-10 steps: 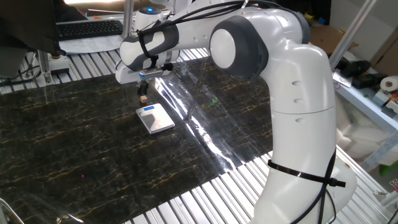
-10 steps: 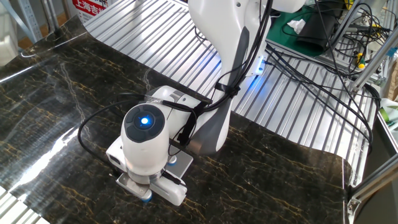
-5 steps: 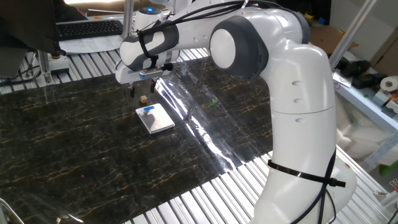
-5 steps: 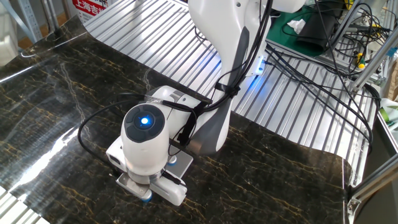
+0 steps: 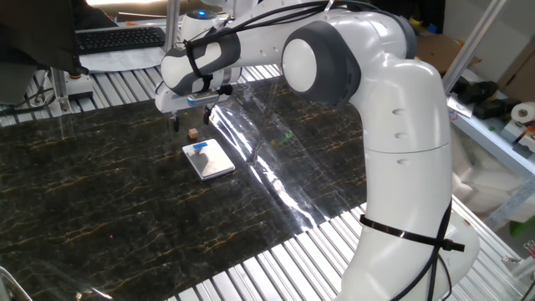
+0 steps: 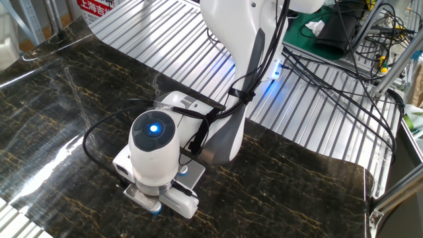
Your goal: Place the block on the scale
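The tiny tan-brown wooden cube point(image 5: 192, 132) sits on the dark marble-patterned table point(image 5: 100, 192) in the upper left of one fixed view, just above the small flat silver-white square scale point(image 5: 209, 159), near its blue-marked edge and apart from it. The white two-finger gripper point(image 5: 185, 122) hangs over the cube with its fingers spread: one dark finger point(image 5: 175, 123) shows to the left of the cube, the other is hard to make out, and nothing is held between them. In the other fixed view, the wrist with its blue light hides the cube, and only a corner of the scale point(image 6: 188, 173) shows at lower centre.

By the look of it, the step in hand is the grasp. To do it well, centre the fingers over the cube so it lies squarely between them, lower until the tips are close to the table, then close on two opposite flat faces. Because the cube is so small, an off-centre closure would likely push it aside. Lift clear before moving over the plate, and release low over its middle.
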